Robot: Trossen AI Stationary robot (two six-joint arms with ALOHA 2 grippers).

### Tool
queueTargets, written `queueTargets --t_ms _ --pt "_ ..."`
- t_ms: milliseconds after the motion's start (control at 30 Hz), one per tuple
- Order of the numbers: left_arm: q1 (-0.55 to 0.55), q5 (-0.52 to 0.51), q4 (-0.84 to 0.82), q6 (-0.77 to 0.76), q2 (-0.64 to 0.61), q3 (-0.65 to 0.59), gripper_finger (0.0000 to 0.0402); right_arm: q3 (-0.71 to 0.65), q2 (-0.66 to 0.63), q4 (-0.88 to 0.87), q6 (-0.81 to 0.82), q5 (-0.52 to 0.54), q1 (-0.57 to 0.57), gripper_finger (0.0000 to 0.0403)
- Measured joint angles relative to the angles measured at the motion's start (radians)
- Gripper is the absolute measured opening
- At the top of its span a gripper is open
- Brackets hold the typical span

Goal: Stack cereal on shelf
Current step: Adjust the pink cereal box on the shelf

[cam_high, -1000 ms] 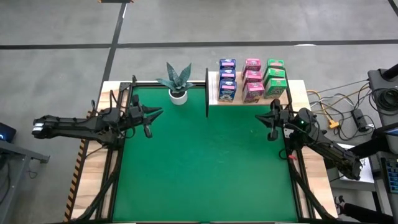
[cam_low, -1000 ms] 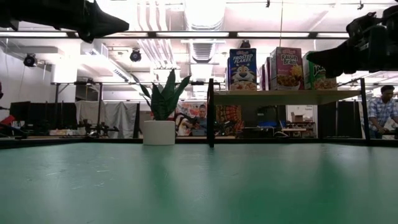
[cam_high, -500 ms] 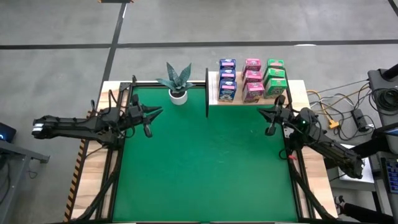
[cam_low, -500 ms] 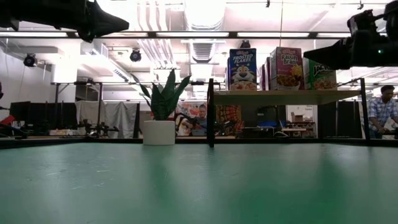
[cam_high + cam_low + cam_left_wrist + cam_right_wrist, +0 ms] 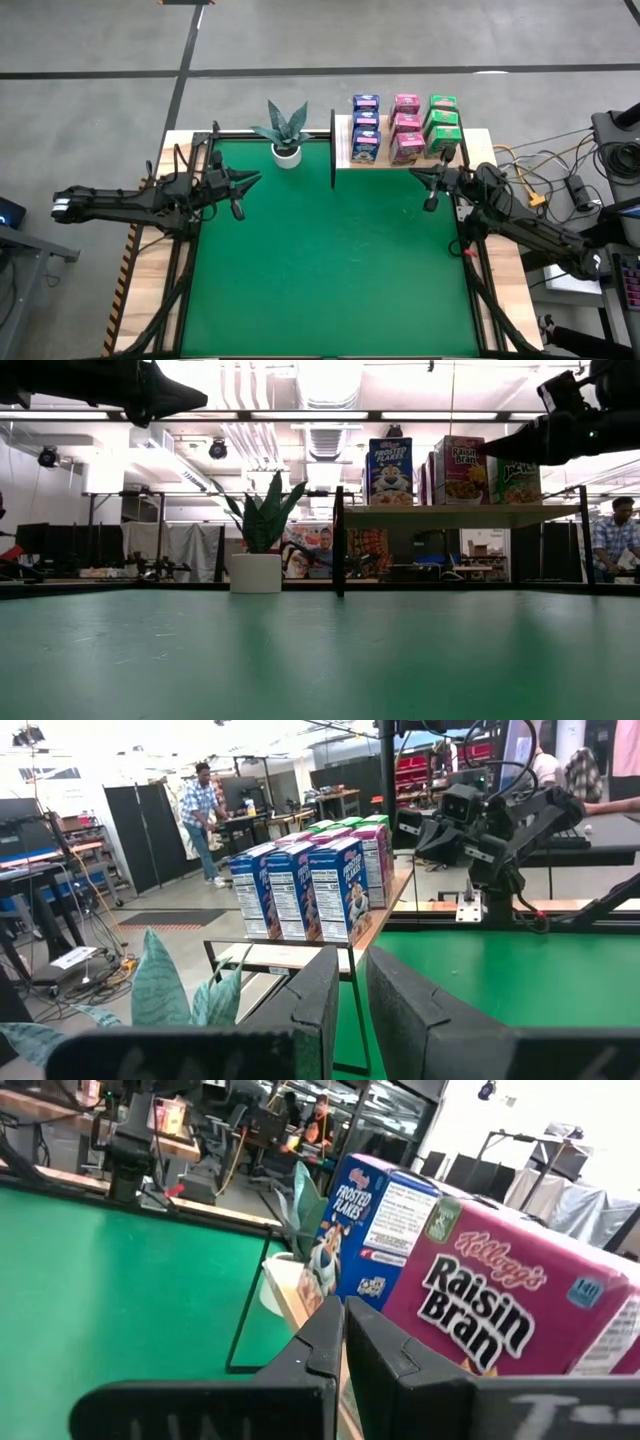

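Observation:
The cereal boxes (image 5: 405, 128) stand on their bases in three rows, blue, pink and green, on the light-wood shelf (image 5: 344, 152) at the table's far right. In the low view the cereal boxes (image 5: 450, 470) sit on the raised shelf (image 5: 460, 516). My right gripper (image 5: 426, 188) hovers shut just near of the shelf, above the mat. Its wrist view shows my right gripper (image 5: 343, 1338) close before the pink box (image 5: 480, 1305) and the blue box (image 5: 365, 1230), touching neither. My left gripper (image 5: 250, 184) waits shut over the mat's left side, high in the air (image 5: 195, 402).
A potted plant (image 5: 286, 135) stands at the far edge, left of the shelf's black upright (image 5: 332, 150). The green mat (image 5: 330, 260) lies bare between the arms. Cables (image 5: 545, 180) lie off the table's right. People (image 5: 612, 535) move in the room behind.
My right gripper has moved up and toward the table's far edge, closing on the shelf and the cereal boxes. Its fingers have stayed shut. The boxes have kept their places.

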Motion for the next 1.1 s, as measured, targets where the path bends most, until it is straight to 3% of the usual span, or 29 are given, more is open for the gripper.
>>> queueTargets --t_ms 367,633,867,1100 --pt "0.001 -0.001 0.0 0.004 0.0 0.0 0.0038 0.042 0.022 -0.001 -0.021 0.008 0.016 0.0009" --pt "0.001 -0.001 0.008 0.004 0.0 0.0 0.0038 0.155 0.078 -0.051 -0.077 0.054 0.081 0.0009" --pt "0.001 -0.001 0.012 0.004 0.0 0.0 0.0038 0.298 0.153 -0.205 -0.137 0.184 0.171 0.0009" --pt "0.001 -0.001 0.013 0.004 0.0 0.0 0.0038 0.335 0.239 -0.23 -0.159 0.377 0.255 0.0009"
